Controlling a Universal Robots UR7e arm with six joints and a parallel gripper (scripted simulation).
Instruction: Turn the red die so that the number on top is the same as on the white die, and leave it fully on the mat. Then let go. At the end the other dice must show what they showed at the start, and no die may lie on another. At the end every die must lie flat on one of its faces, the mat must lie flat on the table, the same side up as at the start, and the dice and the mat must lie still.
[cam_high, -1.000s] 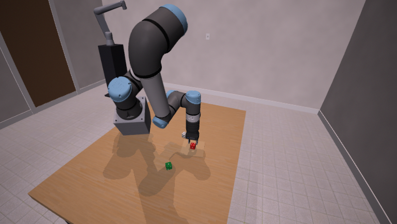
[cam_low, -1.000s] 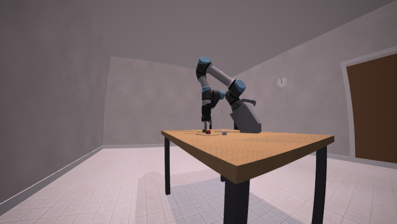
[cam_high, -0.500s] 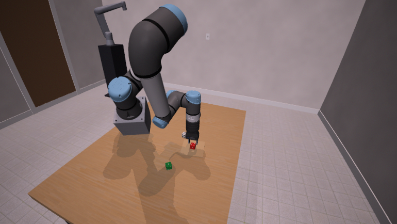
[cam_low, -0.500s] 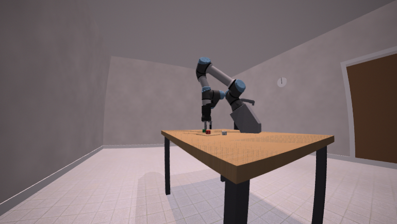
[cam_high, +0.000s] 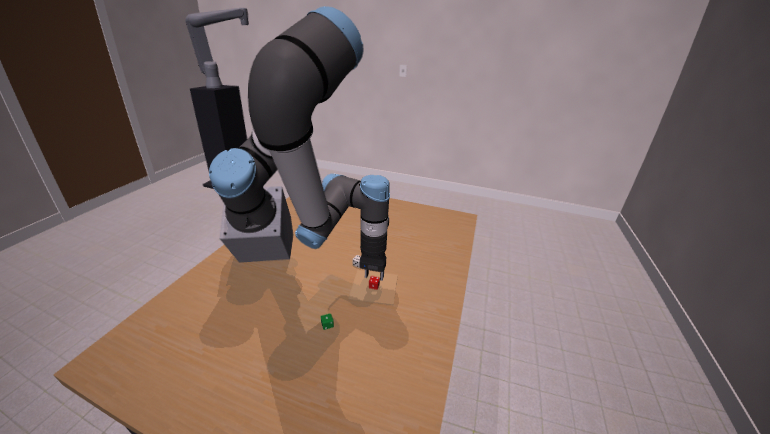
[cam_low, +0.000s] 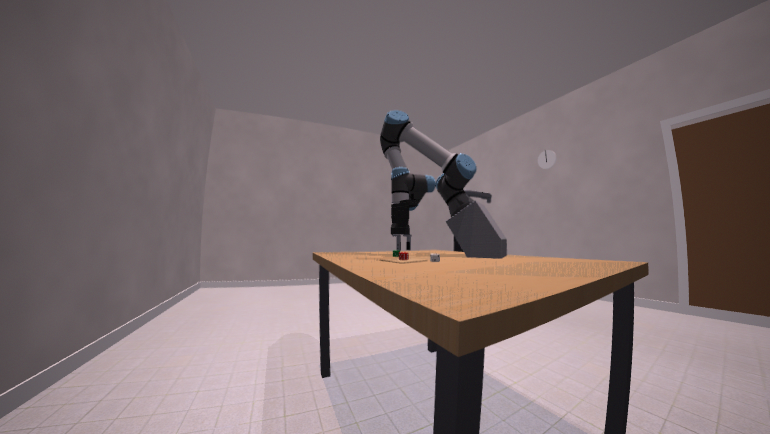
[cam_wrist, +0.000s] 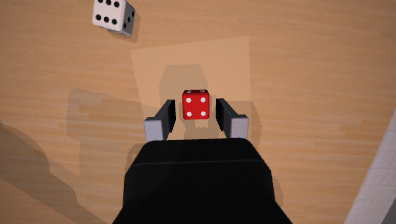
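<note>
The claw (cam_wrist: 195, 118) is wide open above the red die (cam_wrist: 195, 105), holding nothing; the die shows 4 dots.

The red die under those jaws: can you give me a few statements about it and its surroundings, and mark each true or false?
1. The red die shows four pips on top. True.
2. The gripper is clamped on the red die. False: its jaws stand open on either side, holding nothing.
3. The red die lies on the mat. True.
4. The white die rests on the mat. False: it sits on the bare table.
5. The green die is stacked on the red one. False: it lies apart.
</note>
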